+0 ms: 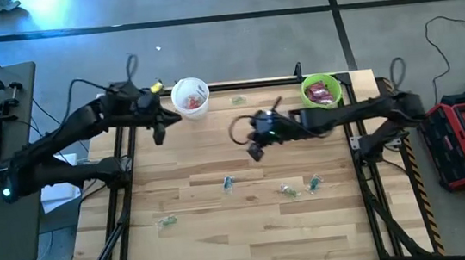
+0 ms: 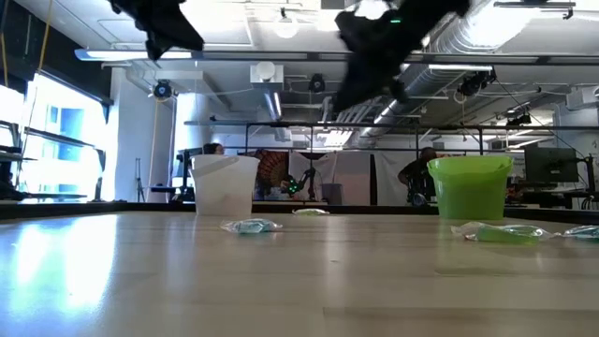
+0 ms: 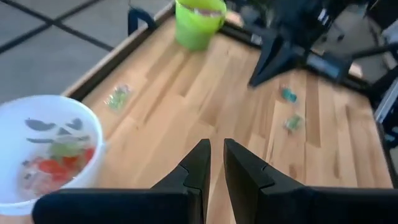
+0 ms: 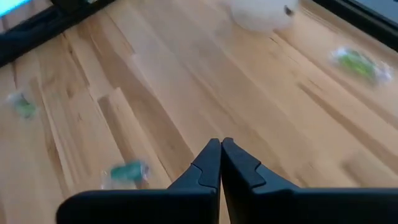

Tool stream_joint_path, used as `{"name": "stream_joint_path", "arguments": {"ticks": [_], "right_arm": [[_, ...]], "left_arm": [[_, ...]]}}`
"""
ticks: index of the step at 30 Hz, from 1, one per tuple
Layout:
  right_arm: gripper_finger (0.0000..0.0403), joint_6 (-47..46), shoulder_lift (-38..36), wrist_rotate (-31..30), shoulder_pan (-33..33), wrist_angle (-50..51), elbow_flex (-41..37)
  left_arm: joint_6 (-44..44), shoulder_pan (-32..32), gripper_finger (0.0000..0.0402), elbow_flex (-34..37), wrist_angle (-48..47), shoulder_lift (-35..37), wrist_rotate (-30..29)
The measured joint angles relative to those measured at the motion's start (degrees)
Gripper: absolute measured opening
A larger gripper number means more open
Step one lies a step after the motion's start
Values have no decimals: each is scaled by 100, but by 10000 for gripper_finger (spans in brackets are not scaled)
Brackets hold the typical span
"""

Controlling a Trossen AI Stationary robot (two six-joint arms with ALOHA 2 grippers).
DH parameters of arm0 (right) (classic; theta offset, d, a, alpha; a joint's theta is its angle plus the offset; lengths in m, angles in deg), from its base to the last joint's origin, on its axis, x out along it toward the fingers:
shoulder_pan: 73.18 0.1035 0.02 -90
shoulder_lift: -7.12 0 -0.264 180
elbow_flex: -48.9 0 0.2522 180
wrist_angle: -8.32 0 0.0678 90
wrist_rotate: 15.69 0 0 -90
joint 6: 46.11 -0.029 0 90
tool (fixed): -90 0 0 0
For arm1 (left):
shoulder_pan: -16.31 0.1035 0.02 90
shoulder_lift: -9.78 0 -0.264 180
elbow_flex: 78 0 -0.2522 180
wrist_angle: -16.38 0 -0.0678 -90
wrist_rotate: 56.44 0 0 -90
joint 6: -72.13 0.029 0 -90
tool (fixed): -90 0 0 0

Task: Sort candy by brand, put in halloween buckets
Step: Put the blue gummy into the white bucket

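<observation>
**Both claws empty above the table**

The right claw (image 1: 256, 152) hung pressed together over mid-table (image 1: 252, 232), holding nothing. The left claw (image 1: 160, 136), nearly closed with a slim gap and empty, hovered beside the white bucket (image 1: 190, 97) of red candy. The green bucket (image 1: 321, 91) held magenta packets. Clear-wrapped candies (image 1: 289, 191) lay scattered nearer the front.
</observation>
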Motion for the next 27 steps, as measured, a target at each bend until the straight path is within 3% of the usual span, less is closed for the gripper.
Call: {"name": "stream_joint_path", "arguments": {"ticks": [6,13,19,27], "right_arm": [[0,-408,-1210,33,259,-322,-1359],[0,-367,-2461,50,389,-719,-2450],[0,-86,-3062,-50,380,-693,-2745],[0,311,-3119,0,380,-675,-2747]], "left_arm": [[-455,-1075,35,0,184,-651,-872],[-1449,-2032,35,0,537,-1526,-1293],[-2467,-2526,35,0,615,-2392,-1571],[-3912,-3017,54,0,956,-3433,-1583]]}}
